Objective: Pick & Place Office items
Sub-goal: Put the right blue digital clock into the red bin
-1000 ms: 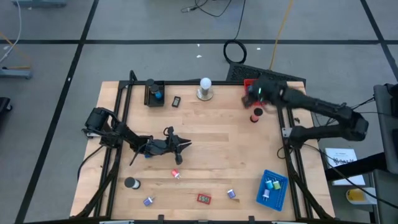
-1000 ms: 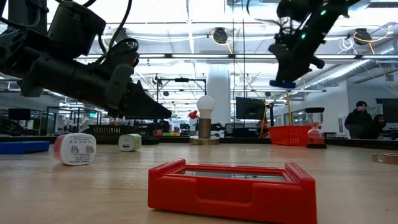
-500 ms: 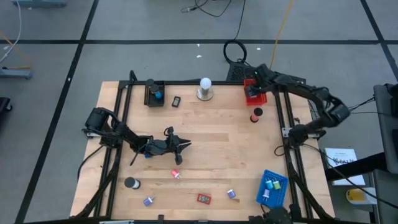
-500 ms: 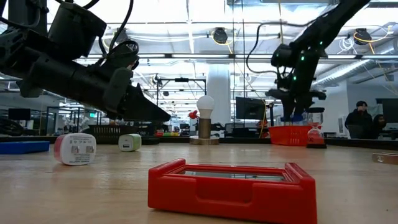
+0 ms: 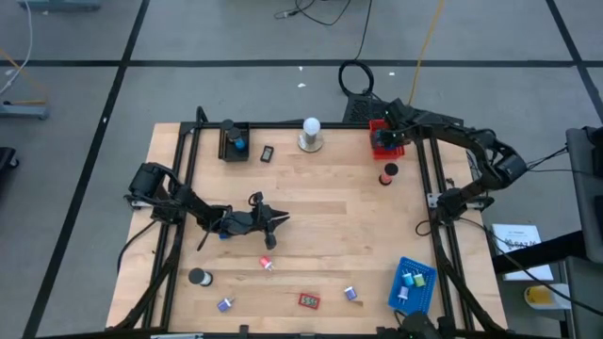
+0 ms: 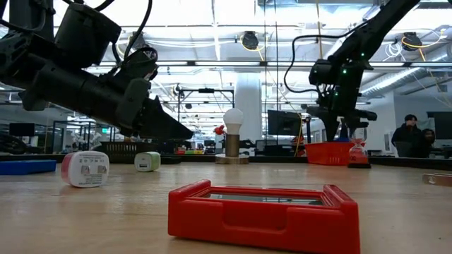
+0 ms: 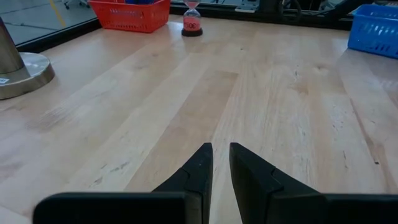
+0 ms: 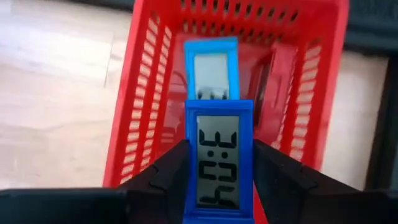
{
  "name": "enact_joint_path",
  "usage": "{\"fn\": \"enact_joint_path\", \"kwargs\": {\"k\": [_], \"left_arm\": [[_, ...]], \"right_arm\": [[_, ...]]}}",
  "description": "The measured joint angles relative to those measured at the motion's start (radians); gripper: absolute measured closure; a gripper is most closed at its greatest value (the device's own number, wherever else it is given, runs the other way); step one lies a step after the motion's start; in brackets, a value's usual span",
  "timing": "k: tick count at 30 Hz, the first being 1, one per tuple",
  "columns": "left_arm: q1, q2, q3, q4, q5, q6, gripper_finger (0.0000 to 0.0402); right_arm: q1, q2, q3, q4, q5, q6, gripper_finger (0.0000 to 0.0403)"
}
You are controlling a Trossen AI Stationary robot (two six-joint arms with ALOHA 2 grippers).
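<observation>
- Wooden table, seen from above, set on a grey floor; office clutter and ceiling lights fill the room behind it in the low view.
- Black tray at the far left corner, a small blue piece inside.
- Left gripper low over the mid-left boards, its fingers nearly together with only a thin slit between them, holding nothing.
- Loose pieces along the near edge: a round black roll, a purple piece, a red block.
- White bulb on its grey base at the far edge (no part of the job).
- Right gripper over the red tray at the far right corner, its fingers clamped on a blue timer; a second blue timer lies in the tray below.
- Red hourglass just beside that tray.
- Blue tray at the near right corner, small pieces inside.
</observation>
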Motion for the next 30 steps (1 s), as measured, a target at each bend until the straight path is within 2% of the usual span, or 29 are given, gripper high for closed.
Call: {"fn": "enact_joint_path", "kwargs": {"k": [5, 16, 30], "left_arm": [[0.0, 0.0, 0.0, 0.0, 0.0, -0.013, 0.0339], [0.0, 0.0, 0.0, -0.002, 0.0, -0.013, 0.0339], [0.0, 0.0, 0.0, -0.003, 0.0, -0.013, 0.0339]], "right_arm": [[0.015, 0.016, 0.0, -0.005, -0.003, 0.081, 0.0256], [0.021, 0.058, 0.0, 0.032, -0.072, 0.102, 0.0254], [0.021, 0.049, -0.001, 0.026, -0.081, 0.025, 0.0206]]}}
